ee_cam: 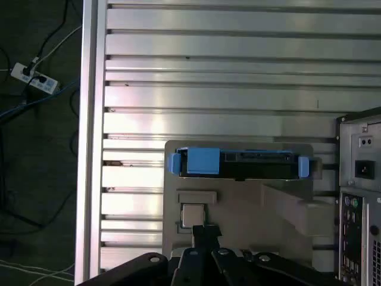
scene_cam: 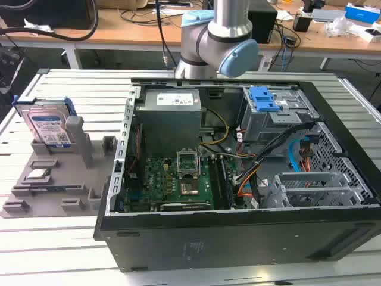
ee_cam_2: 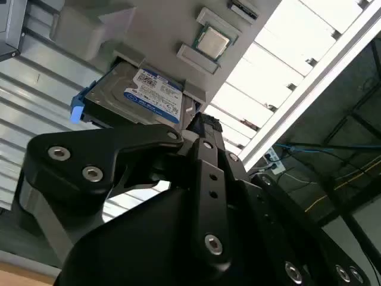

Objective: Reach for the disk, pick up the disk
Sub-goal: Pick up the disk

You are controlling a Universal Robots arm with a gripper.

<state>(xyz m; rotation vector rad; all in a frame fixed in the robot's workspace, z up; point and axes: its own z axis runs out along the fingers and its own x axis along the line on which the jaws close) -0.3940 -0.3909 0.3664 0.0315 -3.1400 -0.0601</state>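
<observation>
Disk (scene_cam: 49,126), silver-grey metal, blue-white label, blue side rails, upright in holder (scene_cam: 66,174)

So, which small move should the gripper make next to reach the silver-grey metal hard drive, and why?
Probably carry the gripper across until it is over the silver-grey metal hard drive. In the first wrist view the gripper sits apart from it, near the small square silver chip, and the drive stands on edge in the grey plastic holder.
</observation>
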